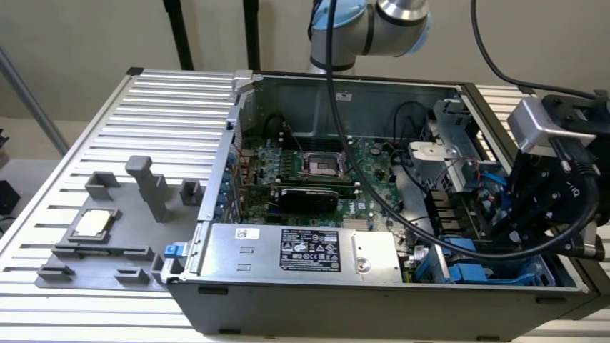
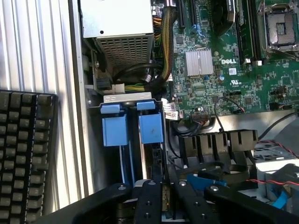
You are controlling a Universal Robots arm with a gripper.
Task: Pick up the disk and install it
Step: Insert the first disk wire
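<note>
Now the gripper (image 2: pixel 163 199) is opening close to the disk (image 2: pixel 155 156). The disk is standing on its side in the computer case (image 1: pixel 286 307), just beside the other blue carrier (image 2: pixel 114 130). It is probably hard, a bit heavy and easy to hurt, so its blue rails are looking safest to hold. Cables (image 2: pixel 163 70) are crowding close. The case is sitting on a ribbed metal table (image 1: pixel 143 93).

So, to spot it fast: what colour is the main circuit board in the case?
The circuit board is green, clearest in the wrist view.
</note>
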